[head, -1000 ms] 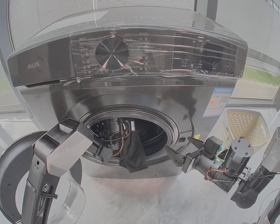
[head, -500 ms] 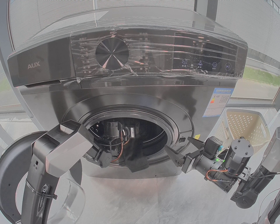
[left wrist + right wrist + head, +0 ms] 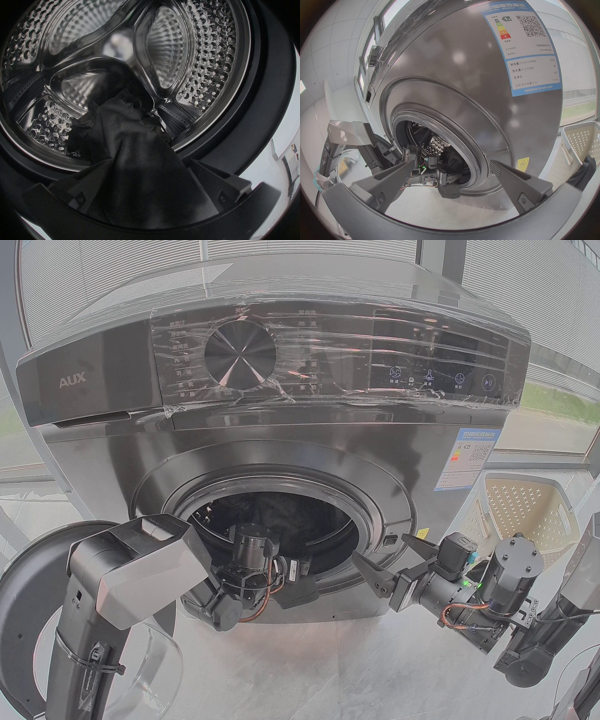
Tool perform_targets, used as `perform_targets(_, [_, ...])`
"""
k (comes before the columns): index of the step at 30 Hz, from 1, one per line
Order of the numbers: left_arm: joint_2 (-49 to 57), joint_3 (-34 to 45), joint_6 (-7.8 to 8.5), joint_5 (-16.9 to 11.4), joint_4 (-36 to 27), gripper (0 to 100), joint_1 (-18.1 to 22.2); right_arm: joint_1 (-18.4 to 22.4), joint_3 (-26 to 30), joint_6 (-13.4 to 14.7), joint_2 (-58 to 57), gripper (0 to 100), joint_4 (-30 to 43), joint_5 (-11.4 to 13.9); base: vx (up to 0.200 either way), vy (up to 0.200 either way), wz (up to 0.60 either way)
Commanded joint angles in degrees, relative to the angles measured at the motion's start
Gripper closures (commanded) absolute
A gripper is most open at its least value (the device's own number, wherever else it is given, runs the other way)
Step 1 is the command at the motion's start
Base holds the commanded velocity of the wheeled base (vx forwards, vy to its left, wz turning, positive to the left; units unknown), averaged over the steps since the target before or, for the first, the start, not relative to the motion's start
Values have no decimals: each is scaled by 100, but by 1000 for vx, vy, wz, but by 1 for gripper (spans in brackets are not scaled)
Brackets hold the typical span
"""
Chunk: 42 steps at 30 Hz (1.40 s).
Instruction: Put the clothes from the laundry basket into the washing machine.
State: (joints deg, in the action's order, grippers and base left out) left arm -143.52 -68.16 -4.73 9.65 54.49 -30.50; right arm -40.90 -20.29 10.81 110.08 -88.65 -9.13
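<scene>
The washing machine [image 3: 275,427] stands in front of me with its round opening uncovered. A black garment [image 3: 137,162] lies partly in the steel drum [image 3: 175,62], and its near end drapes out over the lower door seal [image 3: 297,593]. My left gripper [image 3: 299,574] sits at the opening's lower rim, open, with that cloth lying between its fingers [image 3: 225,187]. To the right of the opening my right gripper [image 3: 389,557] hangs open and holds nothing. The beige laundry basket [image 3: 531,509] stands to the right of the machine, with a dark garment [image 3: 585,170] over its edge.
The machine's door [image 3: 25,590] is swung open at the left, with its glass bowl [image 3: 144,665] beside my left arm. Pale floor [image 3: 325,665] lies below the opening. Windows and a ribbed wall stand behind the machine.
My left gripper has dropped from the middle of the opening to its lower rim. The black garment that hung from it now lies mostly in the drum. The right arm has not moved.
</scene>
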Motion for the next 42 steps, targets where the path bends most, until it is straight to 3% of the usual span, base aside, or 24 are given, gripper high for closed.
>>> perform_targets(1, [-159,-22,7,1,0,0,35,3,-2,0,-4,0,-3,-1,0,0,0])
perform_targets(2, [-176,-31,7,10,0,0,44,-6,-2,0,-4,0,-3,-1,0,0,0])
perform_targets(3, [-194,-31,42,1,9,100,62,-6,-2,0,-4,0,-3,-1,0,0,0])
perform_targets(14, [-141,-418,7,63,26,100,115,3,-11,0,-4,0,-3,-1,0,0,0])
perform_targets(23, [-405,-2079,-125,423,396,100,396,-6,-11,0,-4,0,-3,-1,0,0,0])
perform_targets(31, [-642,-2782,-142,608,404,100,554,3,-2,0,-4,0,-3,-1,0,0,0])
perform_targets(42, [-669,-2764,-142,608,466,100,572,3,7,0,-4,0,-3,-1,0,0,0])
